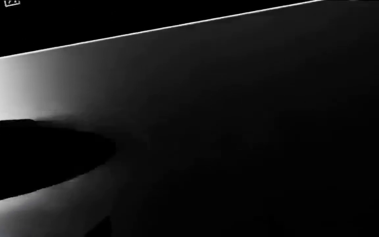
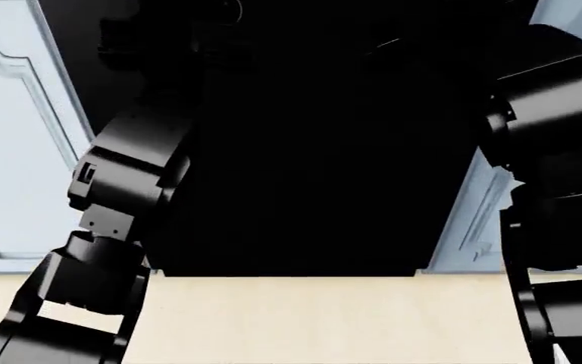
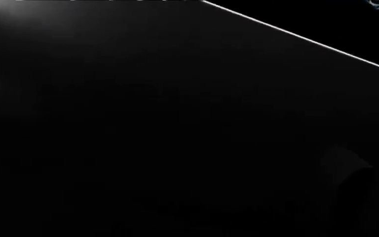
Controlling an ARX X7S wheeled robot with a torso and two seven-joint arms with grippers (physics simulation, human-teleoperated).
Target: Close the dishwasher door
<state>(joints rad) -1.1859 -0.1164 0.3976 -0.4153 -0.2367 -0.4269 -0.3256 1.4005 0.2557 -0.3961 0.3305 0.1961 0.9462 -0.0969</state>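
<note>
The dishwasher door (image 2: pixel 311 167) is a wide glossy black panel that fills the middle of the head view, its lower edge meeting the floor line. Both my black arms reach up along its sides, the left arm (image 2: pixel 129 174) and the right arm (image 2: pixel 554 129). Their grippers merge with the black surface and cannot be made out. The left wrist view is filled by the door's glossy black face (image 1: pixel 242 123) with a thin bright edge line across it. The right wrist view shows the same black face (image 3: pixel 143 98) with a bright edge. The dishwasher cavity and racks are hidden.
Light-blue panelled cabinet doors flank the black panel on the left (image 2: pixel 8 152) and on the right (image 2: pixel 473 220). A beige floor (image 2: pixel 321 318) lies below it. My arms stand very close to the cabinet fronts.
</note>
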